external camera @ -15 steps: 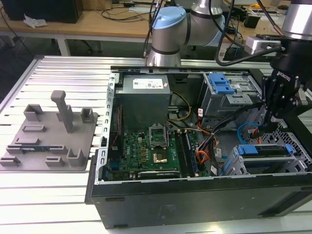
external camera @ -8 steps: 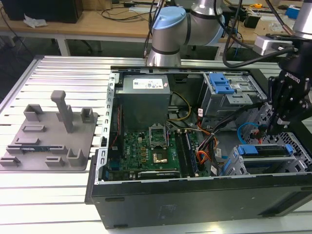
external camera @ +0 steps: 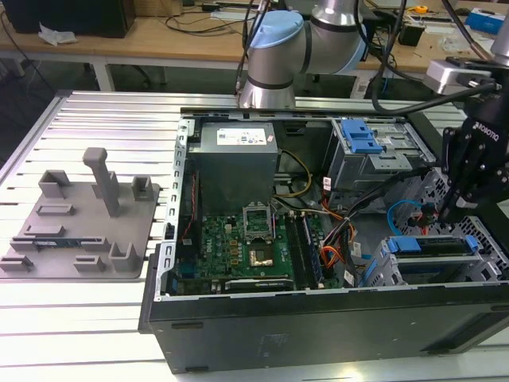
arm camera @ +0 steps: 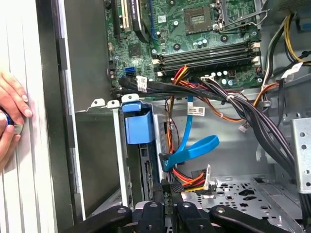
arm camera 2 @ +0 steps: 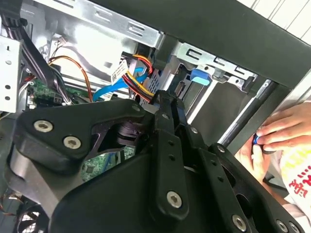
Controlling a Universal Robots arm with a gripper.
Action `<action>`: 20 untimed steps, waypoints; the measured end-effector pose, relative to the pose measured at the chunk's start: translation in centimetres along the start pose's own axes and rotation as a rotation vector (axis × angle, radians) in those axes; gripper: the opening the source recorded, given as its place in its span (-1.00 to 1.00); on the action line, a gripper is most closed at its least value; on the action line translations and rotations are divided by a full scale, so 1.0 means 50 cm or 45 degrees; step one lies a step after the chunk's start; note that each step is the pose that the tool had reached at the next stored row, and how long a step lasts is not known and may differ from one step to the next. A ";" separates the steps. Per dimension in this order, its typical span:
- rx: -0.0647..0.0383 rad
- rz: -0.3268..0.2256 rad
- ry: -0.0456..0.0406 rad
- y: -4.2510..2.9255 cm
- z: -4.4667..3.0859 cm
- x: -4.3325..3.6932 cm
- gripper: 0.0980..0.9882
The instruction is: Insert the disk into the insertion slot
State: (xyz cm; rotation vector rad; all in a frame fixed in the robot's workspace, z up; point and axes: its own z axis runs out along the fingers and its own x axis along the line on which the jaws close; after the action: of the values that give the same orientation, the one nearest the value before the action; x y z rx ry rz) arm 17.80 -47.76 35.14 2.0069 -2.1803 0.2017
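Blue-framed disk (external camera: 413,243), edge-on, within grey perforated insertion slot (external camera: 380,267)

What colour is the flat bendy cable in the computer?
The cable is bright blue, clearest in the first wrist view.

In the exterior view the picture's right edge is cutting off the gripper (external camera: 455,205), and its lower end is blending into the dark case behind it. The disk (external camera: 429,245) is showing just a blue-framed edge in the insertion slot (external camera: 391,267); its depth is proving impossible to tell. In the first wrist view the edge is cropping a person's hand (arm camera: 12,114), which is pinching something small and blue, too hidden to name.
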 end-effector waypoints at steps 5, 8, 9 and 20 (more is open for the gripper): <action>0.000 -0.005 -0.009 -0.002 0.004 0.018 -0.84; 0.004 -0.008 -0.044 -0.003 0.006 0.027 -0.84; 0.006 -0.009 -0.058 -0.003 0.006 0.029 -0.84; 0.045 -0.020 -0.137 0.011 0.011 0.045 -0.84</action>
State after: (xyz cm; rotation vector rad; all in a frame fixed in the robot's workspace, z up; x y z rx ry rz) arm 17.07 -50.02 35.10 2.0996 -2.2391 0.1342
